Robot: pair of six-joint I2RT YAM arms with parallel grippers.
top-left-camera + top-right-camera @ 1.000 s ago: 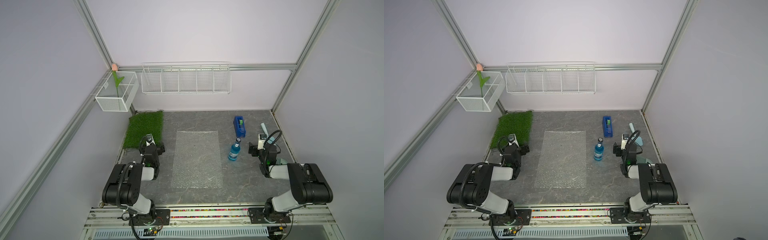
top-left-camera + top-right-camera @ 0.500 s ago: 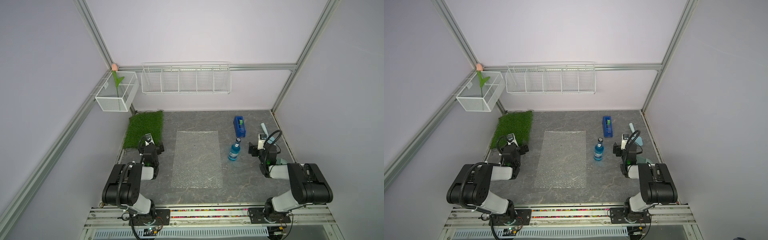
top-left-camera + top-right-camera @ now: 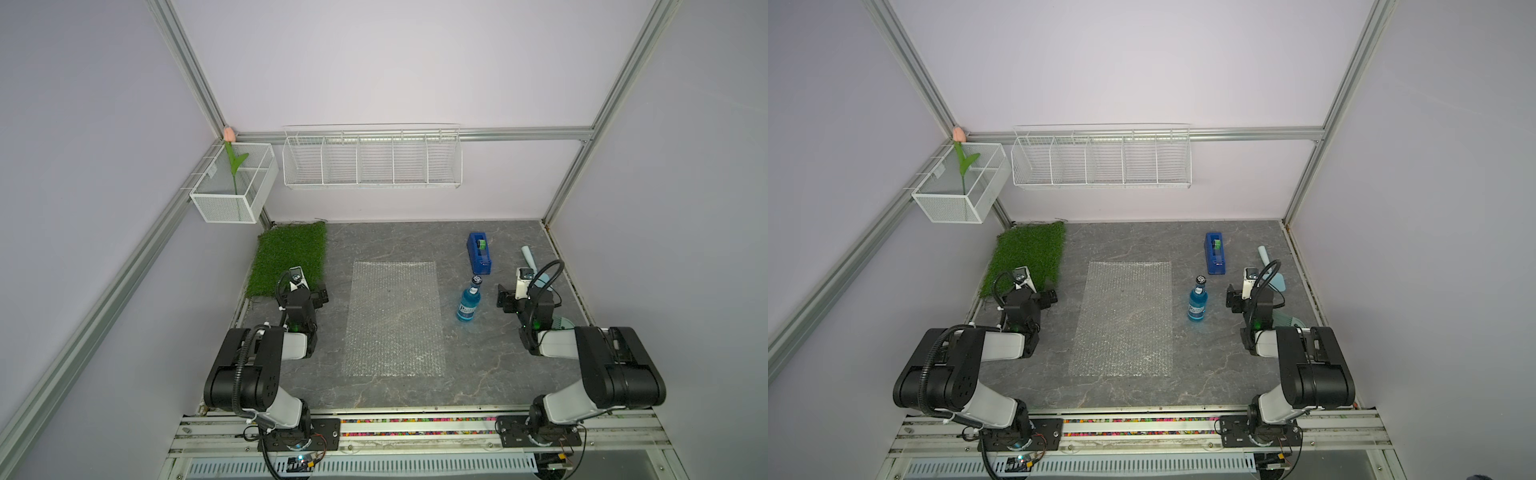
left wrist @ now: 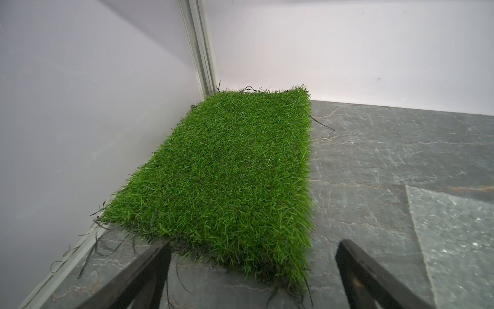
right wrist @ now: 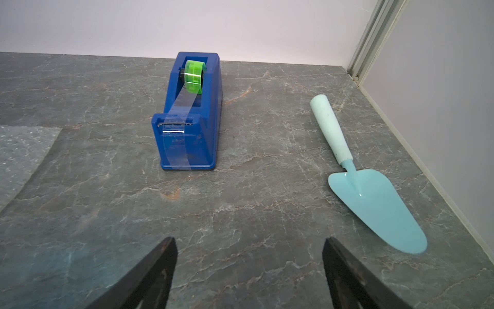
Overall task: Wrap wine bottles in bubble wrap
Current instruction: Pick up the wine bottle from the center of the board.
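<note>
1. A grey marble-patterned tabletop point(image 3: 395, 241), boxed in by pale lilac wall panels point(image 3: 374, 62) on aluminium framing, carries two black-and-white robot arms point(image 3: 257, 365) mounted at its near edge.
2. The bubble wrap point(image 3: 395, 318), a clear rectangular sheet, lies flat at the centre of the table, between the two arms.
3. The wine bottle point(image 3: 468, 303), small, clear and filled with bright blue liquid, stands upright on the bare table just beside the sheet's right edge, between the sheet and the right arm. Its dark cap is on and its white label shows in both top views.
4. The left gripper point(image 4: 254, 244) sits low at the near edge of a green artificial grass mat point(image 4: 230, 166) that fills the far left corner. Its jaws are spread wide and grip nothing.
5. The right gripper point(image 5: 249, 240) is likewise wide apart, with only bare table between its jaws. It sits to the right of the bottle, near it but not touching.
6. Ahead of the right gripper sits a blue tape dispenser point(image 5: 191, 112) with a green roll, a strip of clear tape hanging over its front. A light-blue garden trowel point(image 5: 374, 203) lies near the right wall.
7. A white wire basket point(image 3: 372, 160) with dividers hangs on the back wall. A white mesh box point(image 3: 224, 208) on the left wall holds an artificial tulip point(image 3: 229, 134).
</note>
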